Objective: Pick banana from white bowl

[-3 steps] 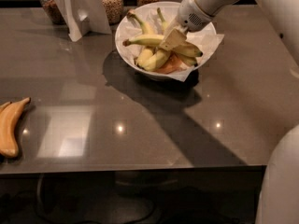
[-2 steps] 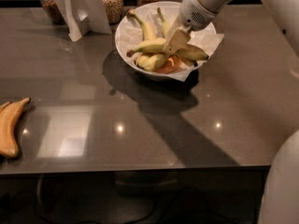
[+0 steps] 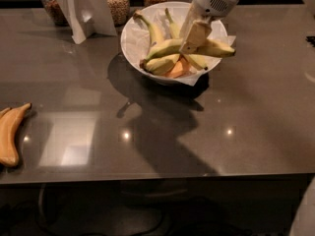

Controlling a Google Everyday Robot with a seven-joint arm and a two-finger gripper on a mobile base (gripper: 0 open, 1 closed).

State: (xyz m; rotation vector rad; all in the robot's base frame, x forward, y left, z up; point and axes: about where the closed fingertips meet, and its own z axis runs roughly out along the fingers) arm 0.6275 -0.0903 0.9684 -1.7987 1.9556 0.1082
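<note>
The white bowl (image 3: 129, 33) stands at the back middle of the dark table, lined with white paper that sticks out over its rim. My gripper (image 3: 193, 37) reaches down into it from the upper right and is shut across the middle of the long yellow banana (image 3: 217, 48). The banana lies level, its right end sticking out past the bowl's rim. Its sticker is hidden by the fingers. Shorter yellow bananas (image 3: 153, 29) and an orange piece (image 3: 177, 71) stay in the bowl below it.
A deeper orange-yellow banana (image 3: 10, 134) lies at the table's left edge. Glass jars (image 3: 118, 1) and a white card stand (image 3: 83, 9) are at the back left. The table's front edge runs across the lower part of the view.
My gripper has moved up and to the right with the long banana in it. The banana's right end now reaches beyond the bowl's rim.
</note>
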